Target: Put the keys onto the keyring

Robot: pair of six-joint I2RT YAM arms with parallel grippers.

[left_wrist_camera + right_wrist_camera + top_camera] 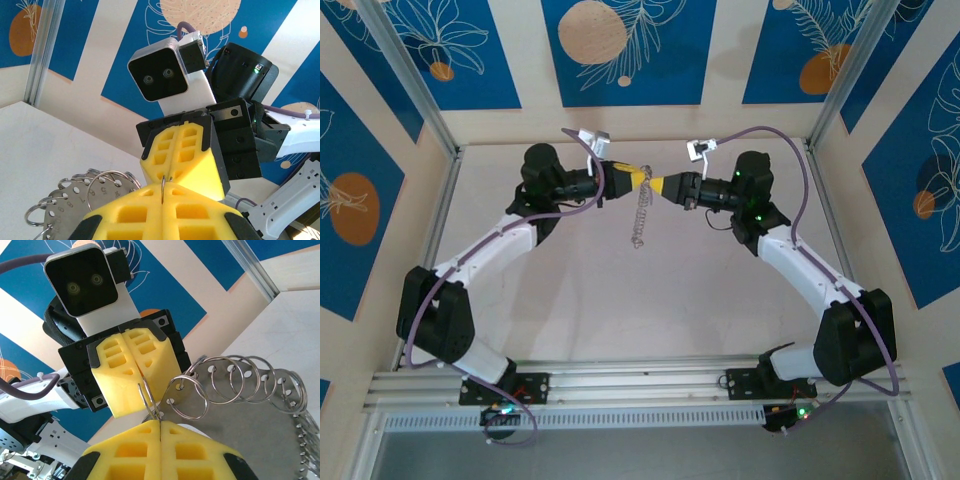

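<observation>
My left gripper (pixel 642 180) and right gripper (pixel 662 186) meet tip to tip above the middle of the table, their yellow fingers shut. Between them they pinch one small silver loop (pixel 150 395). The keyring (pixel 639 222) hangs edge-on from that loop, clear of the table. In the left wrist view, my left gripper (pixel 163 192) clamps a thin wire in its seam, the right gripper (pixel 172 170) faces it, and the keyring (pixel 62 212), a grey numbered plate with loops, lies lower left. In the right wrist view, my right gripper (pixel 160 426) holds the loop opposite the left gripper (pixel 142 389), keyring (pixel 250 425) to the right. The keys are out of view.
The white table (pixel 620 300) is walled by blue-and-cream panels with aluminium posts (pixel 410 80) at the corners. Purple cables (pixel 800 170) arc over both arms. A rail (pixel 640 380) runs along the near edge at the arm bases.
</observation>
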